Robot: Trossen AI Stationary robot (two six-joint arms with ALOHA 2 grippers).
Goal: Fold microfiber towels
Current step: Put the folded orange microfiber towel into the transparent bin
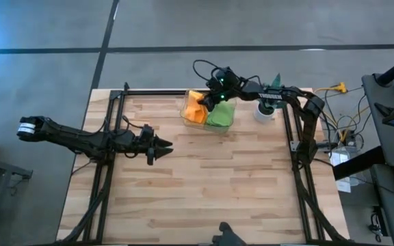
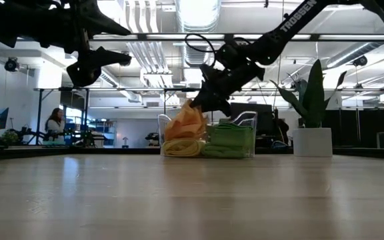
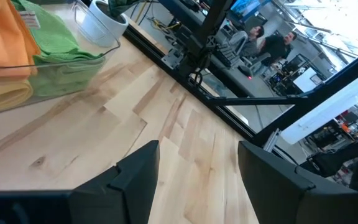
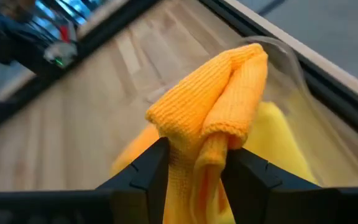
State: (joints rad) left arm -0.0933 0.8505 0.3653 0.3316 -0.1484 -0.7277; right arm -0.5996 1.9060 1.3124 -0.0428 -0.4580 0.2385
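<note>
A clear bin [image 1: 228,120] at the table's far edge holds an orange towel [image 1: 195,107], a yellow towel [image 2: 181,148] and folded lime green towels [image 1: 219,115]. My right gripper [image 1: 206,100] is above the bin's left part, shut on the orange towel [image 4: 219,106]. My left gripper [image 1: 163,149] is open and empty above the table's left middle, well clear of the wood; its fingers [image 3: 138,174] show in the left wrist view. My right gripper pinches a bunched fold of the orange towel [image 4: 197,155] between its two fingers, several layers. The fingers slant down from the table's right side. The towel's top bulges past the fingertips, and its lower part [image 2: 182,130] rests in the bin on the yellow towel.
A spiky green plant in a white pot [image 1: 265,109] stands right of the bin. Black frame rails [image 1: 108,137] run along the table's left, right and far sides. The wooden table [image 1: 204,198] stretches wide toward the near edge. People [image 3: 272,40] are in the room beyond.
</note>
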